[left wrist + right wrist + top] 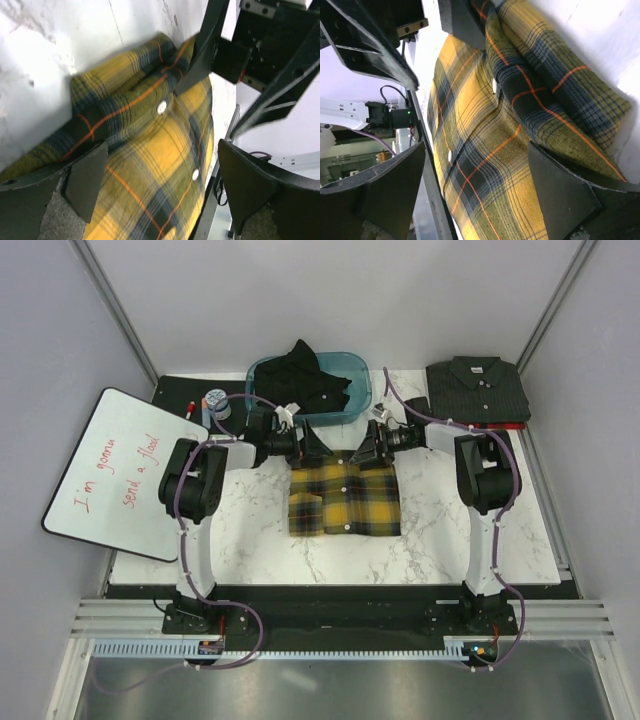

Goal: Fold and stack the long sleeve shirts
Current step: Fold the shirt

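Note:
The yellow-and-black plaid shirt (pixel 345 502) lies folded flat on the marble table (pixel 450 535), collar toward the back. My left gripper (pixel 318 448) and right gripper (pixel 366 450) both hover at its collar edge, side by side. In the left wrist view the left gripper (pixel 167 187) stands open over the plaid fabric (pixel 150 150). The right gripper (pixel 477 195) is also open, its fingers (pixel 560 197) straddling the plaid cloth (pixel 485 150). The dark charcoal shirt (pixel 478 390) lies folded at the back right. The black shirt (pixel 315 375) is bunched in a teal bin (pixel 360 368).
A whiteboard (pixel 115 475) with red writing leans over the table's left edge. A marker (pixel 190 408) and a small tub (pixel 216 400) lie at the back left. Grey walls close in both sides. The other arm's gripper (pixel 240 50) shows close by in the left wrist view.

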Controlling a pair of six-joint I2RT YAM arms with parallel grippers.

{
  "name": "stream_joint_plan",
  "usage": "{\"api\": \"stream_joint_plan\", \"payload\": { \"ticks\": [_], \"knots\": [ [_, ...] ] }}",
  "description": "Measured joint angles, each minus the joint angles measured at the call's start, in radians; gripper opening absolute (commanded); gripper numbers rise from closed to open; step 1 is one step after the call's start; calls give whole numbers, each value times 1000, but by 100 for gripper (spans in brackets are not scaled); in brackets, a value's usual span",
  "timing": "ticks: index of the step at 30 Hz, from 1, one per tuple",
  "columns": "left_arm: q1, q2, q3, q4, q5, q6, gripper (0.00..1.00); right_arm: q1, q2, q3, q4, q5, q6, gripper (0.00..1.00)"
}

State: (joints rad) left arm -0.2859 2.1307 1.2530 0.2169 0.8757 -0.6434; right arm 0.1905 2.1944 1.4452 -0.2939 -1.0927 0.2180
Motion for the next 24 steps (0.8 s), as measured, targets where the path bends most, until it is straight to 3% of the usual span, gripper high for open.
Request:
{"api": "stream_joint_plan", "payload": {
  "ticks": [4,8,12,15,19,20,24],
  "knots": [
    [4,-69,-110,42,-31,-41,99,12,20,45,-16,23,-16,91],
    [-45,-218,-313,43,-57,-63,99,63,21,83,-69,64,-96,89],
    [-127,-424,-548,-25,2,-84,99,196,21,154,-203,134,-312,88],
    [-67,-643,-678,-119,52,-85,99,323,16,186,-292,188,-476,88],
    [78,-919,-663,-233,31,-36,99,426,-10,190,-382,225,-583,87],
    [96,-962,-642,-261,6,-14,93,430,-19,190,-402,229,-592,87],
    [103,-988,-589,-342,-87,80,88,385,-84,190,-446,259,-589,86]
  ]
}}
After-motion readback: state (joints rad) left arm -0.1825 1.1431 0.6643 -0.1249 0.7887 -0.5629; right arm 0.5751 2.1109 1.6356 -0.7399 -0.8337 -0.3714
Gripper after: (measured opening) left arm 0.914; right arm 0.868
